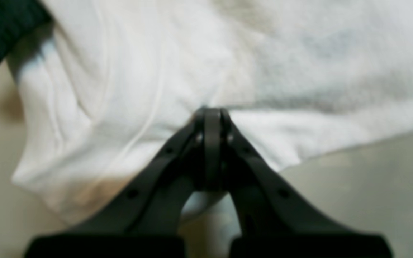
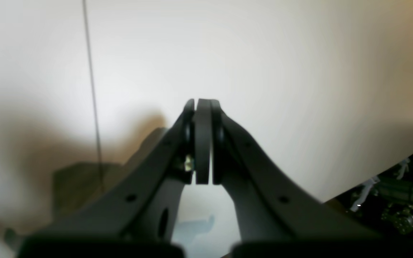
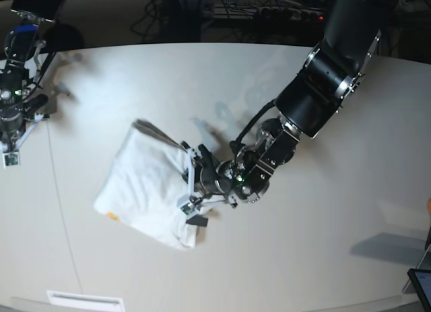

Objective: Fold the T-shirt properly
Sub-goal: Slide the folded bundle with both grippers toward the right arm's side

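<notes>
A folded white T-shirt (image 3: pixel 151 194) lies on the pale worktop (image 3: pixel 303 258), left of centre in the base view. The left pincer (image 3: pixel 190 197) presses its closed tips against the shirt's 3 o'clock edge, likely smoothing the fold; its wrist view shows no cloth pinched. The right pincer (image 2: pixel 203 104), closed and empty, hangs over bare worktop, parked clear at 10 o'clock.

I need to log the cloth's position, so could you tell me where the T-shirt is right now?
In the base view the T-shirt lies folded on the table, left of centre, with the shut left gripper at its right edge.
</notes>
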